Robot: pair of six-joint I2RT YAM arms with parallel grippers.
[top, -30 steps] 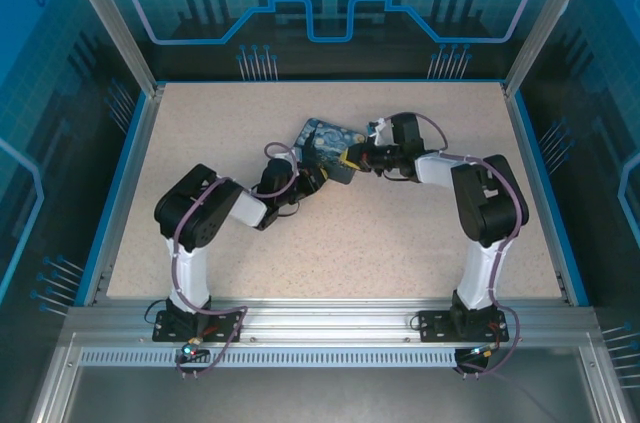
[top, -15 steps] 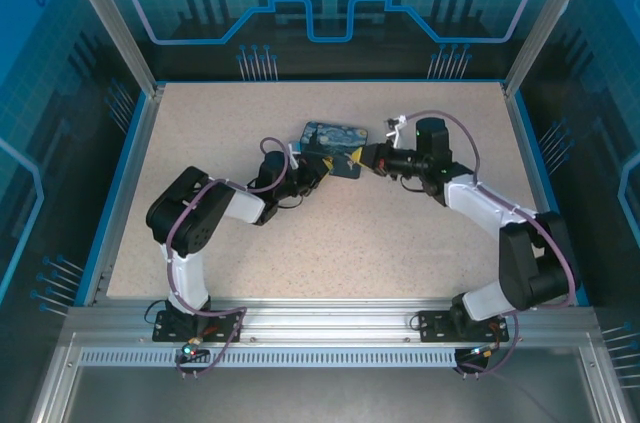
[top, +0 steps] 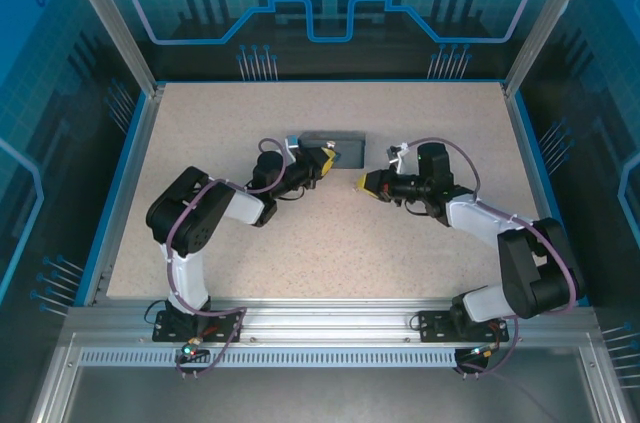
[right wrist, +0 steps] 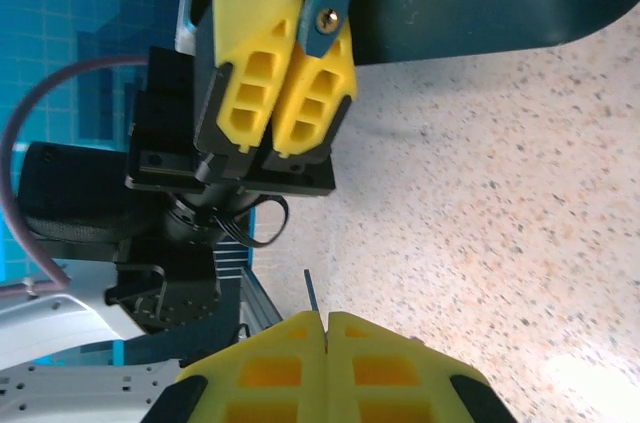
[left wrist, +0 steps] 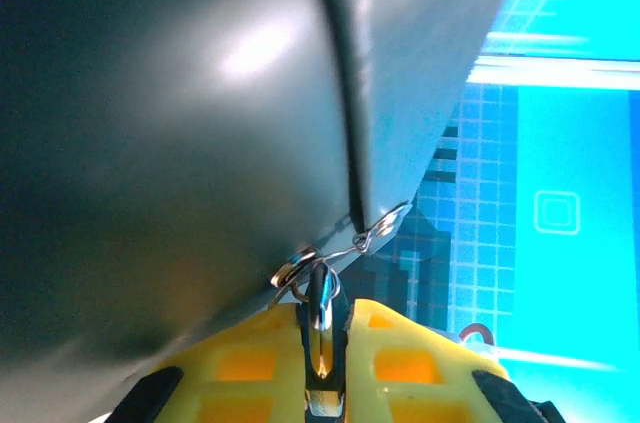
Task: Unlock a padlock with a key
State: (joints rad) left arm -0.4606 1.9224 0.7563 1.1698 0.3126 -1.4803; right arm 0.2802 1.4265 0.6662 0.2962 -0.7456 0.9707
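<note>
Left gripper point(top: 325, 156) first — its yellow-tipped black fingers point(right wrist: 250, 63) are pressed together on the tiny bluish-teal padlock point(right wrist: 322, 9), whose brass keyhole faces the right wrist camera. In the left wrist view the thin silvery shackle point(left wrist: 320, 308) sits pinched between the yellow pads. It is threaded through small wire loops at the edge of the dark grey rectangular tin box point(left wrist: 150, 93). From above, that tin shows edge-on just beyond the left fingertips, over the far middle of the speckled beige tabletop point(top: 300, 243). Further right, across a gap of bare table, the right gripper point(top: 366, 182) points back toward the left one. Its yellow pads are closed flat together on the thin dark metal key point(right wrist: 311, 293) — a short sliver pokes out from the seam, aimed toward the padlock but apart from it.
</note>
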